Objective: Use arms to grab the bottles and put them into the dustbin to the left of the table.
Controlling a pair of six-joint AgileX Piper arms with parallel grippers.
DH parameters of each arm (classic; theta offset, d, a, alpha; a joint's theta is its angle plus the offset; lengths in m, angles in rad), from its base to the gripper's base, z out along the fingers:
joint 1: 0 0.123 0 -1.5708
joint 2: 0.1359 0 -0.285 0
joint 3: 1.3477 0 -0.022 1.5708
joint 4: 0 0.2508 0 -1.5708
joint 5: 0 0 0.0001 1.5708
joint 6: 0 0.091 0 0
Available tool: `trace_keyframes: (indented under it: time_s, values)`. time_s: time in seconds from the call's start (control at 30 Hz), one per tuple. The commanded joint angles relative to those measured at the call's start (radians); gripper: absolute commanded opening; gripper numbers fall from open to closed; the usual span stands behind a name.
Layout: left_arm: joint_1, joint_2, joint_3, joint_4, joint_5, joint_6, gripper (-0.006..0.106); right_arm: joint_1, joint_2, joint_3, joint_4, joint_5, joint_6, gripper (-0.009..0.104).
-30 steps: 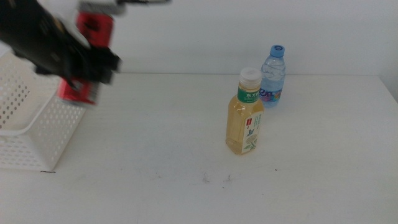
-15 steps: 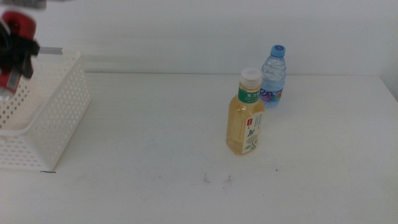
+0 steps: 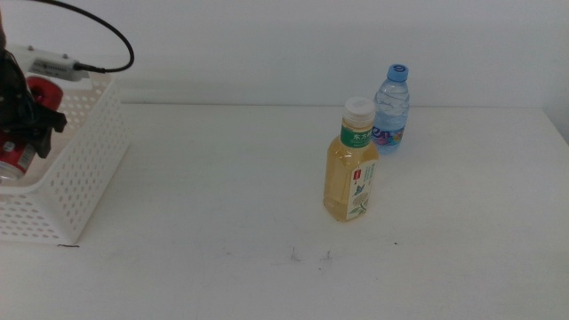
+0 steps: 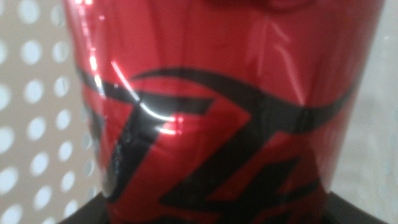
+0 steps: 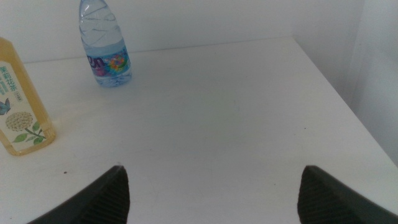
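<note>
**Can lowered into the bin**

White table (image 3: 222, 196) fills the frame; at far left the dustbin (image 3: 84, 151) now holds the left gripper (image 3: 18, 124), down inside since a second ago, jaws clamped on the red can (image 3: 13, 156) (glossy, black-striped). Tea bottle (image 3: 350, 162) and water bottle (image 3: 389, 110) stand centre-right; right gripper (image 5: 211, 186) waits, jaws apart.

Red can (image 4: 224, 106) with black swirls — white perforated dustbin (image 3: 84, 156) — white table (image 3: 222, 187).
</note>
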Motion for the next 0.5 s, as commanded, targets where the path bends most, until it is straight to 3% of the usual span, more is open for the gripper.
trace_keyframes:
  time_s: [0.0, 0.1, 0.13, 0.33, 0.47]
  values:
    - [0.000, 0.004, -0.014, 0.011, -0.031, -0.007, 0.060, -0.008, -0.004, 0.004, -0.003, -0.009, -0.001, 0.088]
    - [0.000, 0.012, -0.014, 0.013, -0.003, -0.017, 0.089, -0.008, -0.004, 0.004, -0.003, -0.009, -0.001, 0.088]
    - [0.000, 0.009, -0.014, 0.016, 0.018, -0.038, 0.094, -0.008, -0.004, 0.004, -0.003, -0.009, -0.001, 0.088]
    - [-0.028, -0.104, -0.014, -0.010, 0.075, -0.095, 0.094, -0.008, -0.004, 0.004, -0.003, -0.009, -0.001, 0.088]
    - [-0.115, -0.275, 0.063, -0.052, 0.032, -0.128, 0.094, -0.008, -0.004, 0.004, -0.003, -0.009, -0.001, 0.088]
